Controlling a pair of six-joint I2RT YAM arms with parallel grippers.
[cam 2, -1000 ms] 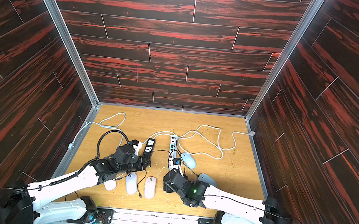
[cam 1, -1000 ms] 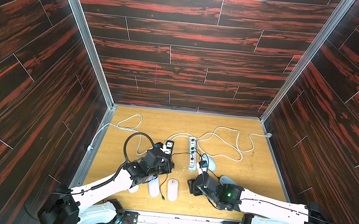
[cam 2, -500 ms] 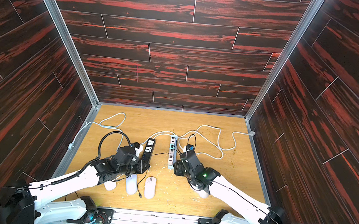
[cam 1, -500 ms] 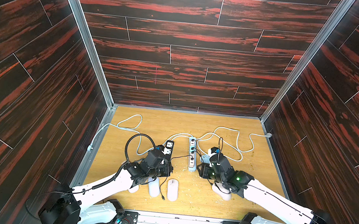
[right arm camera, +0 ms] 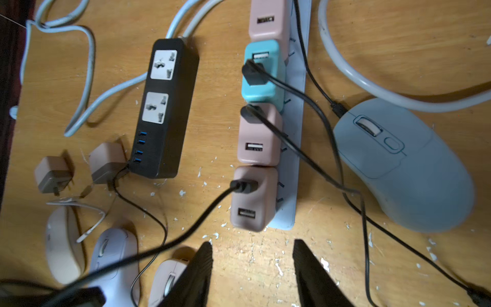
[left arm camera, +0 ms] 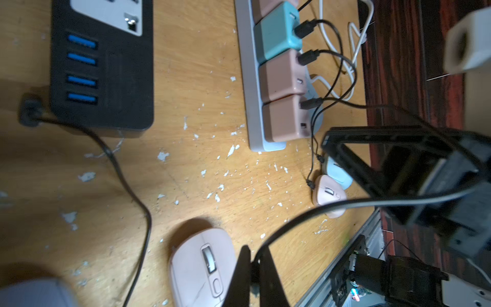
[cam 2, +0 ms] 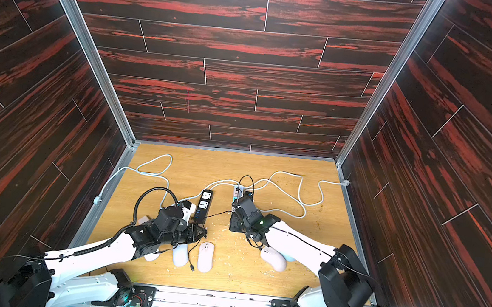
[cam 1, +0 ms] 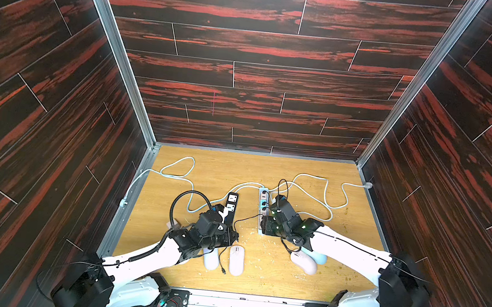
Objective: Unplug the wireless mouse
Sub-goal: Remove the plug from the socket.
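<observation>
At seven o'clock from the pale plastic power strip (right arm camera: 288, 212) on the wooden worktop (cam 1: 221, 170), the pink oval wireless mouse (cam 1: 236, 259) lies apparently cable-free, its thin black cable (right arm camera: 240, 186) pinched in the left fingers (left arm camera: 239, 281), while the spread right fingers (right arm camera: 196, 276) hover before the pink cube charger (right arm camera: 252, 210), not yet unplugged.

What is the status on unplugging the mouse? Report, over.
Left gripper shut on black cable. Right gripper open before end pink charger; plug seated. Other cables cross beside.
</observation>
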